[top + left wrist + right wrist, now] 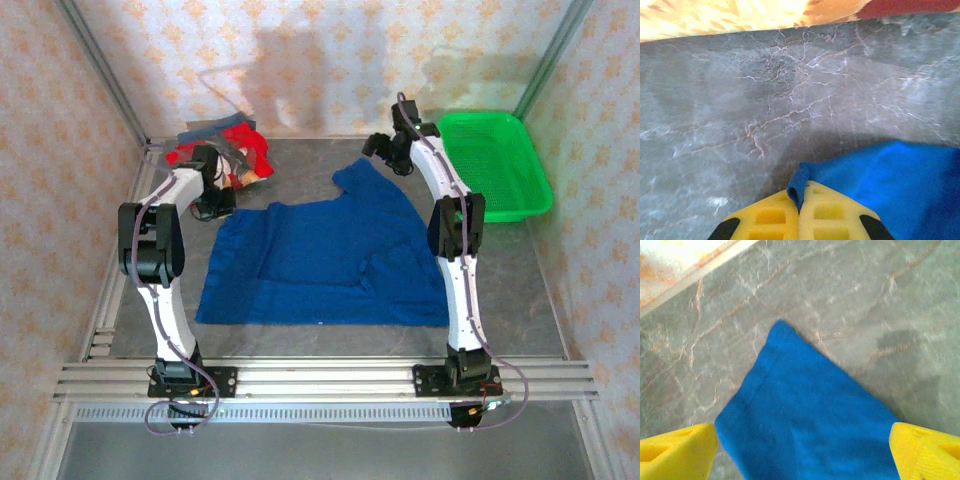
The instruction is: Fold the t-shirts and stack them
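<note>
**Blue shirt spread out, one corner pinched**

The royal-blue t-shirt [320,265] lies spread across the middle of the grey marbled table [300,165]. It is mostly flat, with some rippling toward its right side and one part reaching up toward the back.

The left gripper [213,205] has hold of the shirt's far left corner. Seen from the left wrist, the two yellow fingers [835,217] are pressed together with a small fold of blue cloth nipped between them. A shadow sits on the stone just under that fold.

The right gripper [385,150] hangs over the shirt's farthest point at the back. From the right wrist, its yellow fingers [677,450] stand wide apart, one on each side of the blue corner, which lies on the table below them. I cannot tell whether they touch the cloth.

A red t-shirt [245,150] is bunched in the back left corner, just behind the left gripper, with a darker t-shirt [205,130] showing under it. A green basket [480,117] sits at the back right, beside the right arm and apart from the blue shirt.
</note>
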You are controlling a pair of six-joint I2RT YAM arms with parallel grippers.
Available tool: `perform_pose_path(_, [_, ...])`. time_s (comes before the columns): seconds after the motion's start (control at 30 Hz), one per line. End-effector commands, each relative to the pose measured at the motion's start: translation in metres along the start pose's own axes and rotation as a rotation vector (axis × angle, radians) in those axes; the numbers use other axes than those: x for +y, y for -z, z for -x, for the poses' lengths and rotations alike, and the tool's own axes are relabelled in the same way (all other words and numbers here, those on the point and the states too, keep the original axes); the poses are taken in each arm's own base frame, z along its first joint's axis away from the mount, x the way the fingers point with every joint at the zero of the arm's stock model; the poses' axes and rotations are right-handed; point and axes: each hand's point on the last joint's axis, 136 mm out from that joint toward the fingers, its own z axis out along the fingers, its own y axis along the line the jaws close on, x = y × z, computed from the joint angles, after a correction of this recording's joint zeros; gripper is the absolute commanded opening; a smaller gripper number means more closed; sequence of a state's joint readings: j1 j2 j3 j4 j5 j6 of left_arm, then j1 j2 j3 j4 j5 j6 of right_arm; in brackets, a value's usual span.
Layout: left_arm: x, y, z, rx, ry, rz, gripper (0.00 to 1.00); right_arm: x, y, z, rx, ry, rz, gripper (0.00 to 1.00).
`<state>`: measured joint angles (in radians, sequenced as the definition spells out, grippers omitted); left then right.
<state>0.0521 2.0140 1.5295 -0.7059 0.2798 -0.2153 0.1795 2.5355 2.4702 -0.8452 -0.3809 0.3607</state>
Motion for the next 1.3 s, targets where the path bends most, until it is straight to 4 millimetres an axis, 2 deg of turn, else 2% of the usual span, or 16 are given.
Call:
perform_pose_path(0.0, [0.001, 0.026, 0.002, -0.056, 0.019, 0.014, 0.0, -0.013, -0.007, 0.013, -0.034, 0.007, -0.031, 0.88])
perform_pose_path(0.1, [-0.002, 0.028, -0.002, -0.051, 0.037, -0.001, 0.0, -0.014, -0.019, 0.026, -0.089, -0.011, 0.004, 0.85])
perform_pose_path(0.17, [-0.006, 0.042, 0.0, -0.08, 0.042, -0.016, 0.0, -0.013, -0.025, 0.032, -0.107, -0.022, 0.03, 0.81])
perform_pose_path(0.37, [-0.023, 0.055, -0.003, -0.1, 0.071, -0.09, 0.0, -0.001, -0.043, 0.042, -0.144, -0.063, 0.122, 0.76])
perform_pose_path(0.47, [-0.035, 0.059, -0.009, -0.093, 0.043, -0.1, 0.0, 0.0, -0.053, 0.038, -0.118, -0.119, 0.146, 0.73])
perform_pose_path(0.63, [-0.042, 0.064, -0.015, -0.112, 0.082, -0.136, 0.0, 0.005, -0.059, 0.013, -0.041, -0.129, 0.143, 0.71])
perform_pose_path(0.7, [-0.04, 0.065, -0.018, -0.116, 0.08, -0.122, 0.0, 0.005, -0.056, 0.003, -0.017, -0.129, 0.133, 0.69])
perform_pose_path(0.8, [-0.036, 0.064, -0.023, -0.108, 0.077, -0.107, 0.0, -0.004, -0.048, -0.003, -0.034, -0.139, 0.082, 0.7])
perform_pose_path(1.0, [-0.03, 0.064, -0.031, -0.104, 0.072, -0.087, 0.0, -0.019, -0.024, -0.002, -0.091, -0.17, 0.031, 0.7])
perform_pose_path(1.13, [-0.028, 0.067, -0.036, -0.108, 0.075, -0.086, 0.0, 0.0, -0.001, 0.005, -0.127, -0.152, 0.112, 0.7])
perform_pose_path(1.27, [-0.027, 0.069, -0.04, -0.107, 0.078, -0.088, 0.0, 0.021, 0.015, -0.003, -0.102, -0.123, 0.148, 0.71])
